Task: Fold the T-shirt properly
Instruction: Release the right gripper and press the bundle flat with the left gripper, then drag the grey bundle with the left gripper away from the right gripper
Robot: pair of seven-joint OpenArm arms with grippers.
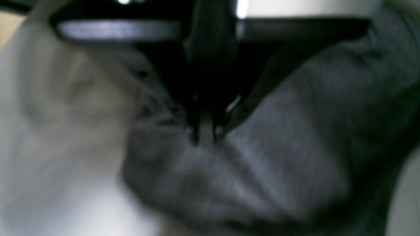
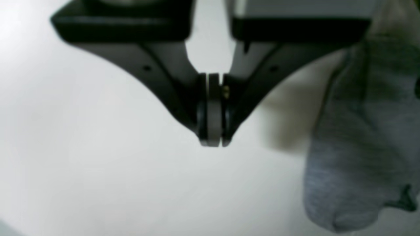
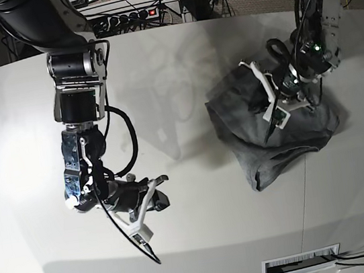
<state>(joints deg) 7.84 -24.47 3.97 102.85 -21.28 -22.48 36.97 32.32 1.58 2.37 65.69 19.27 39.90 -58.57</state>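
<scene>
The heather-grey T-shirt [image 3: 284,139] lies crumpled in a heap on the right half of the white table [image 3: 178,62]. My left gripper [image 3: 271,131] is raised above the table, holding up part of the shirt. In the left wrist view its jaws are closed [image 1: 206,137] with folds of the shirt [image 1: 288,141] gathered at the tips. My right gripper [image 3: 150,249] is shut and empty, low over bare table near the front left, well apart from the shirt. In the right wrist view the closed tips [image 2: 213,141] hang over the white surface, and part of the shirt [image 2: 361,147] shows at the right edge.
Cables and a power strip [image 3: 131,14] lie behind the table's far edge. A vent slot [image 3: 301,262] sits in the front edge at the right. A seam [image 3: 308,186] runs across the table near the shirt.
</scene>
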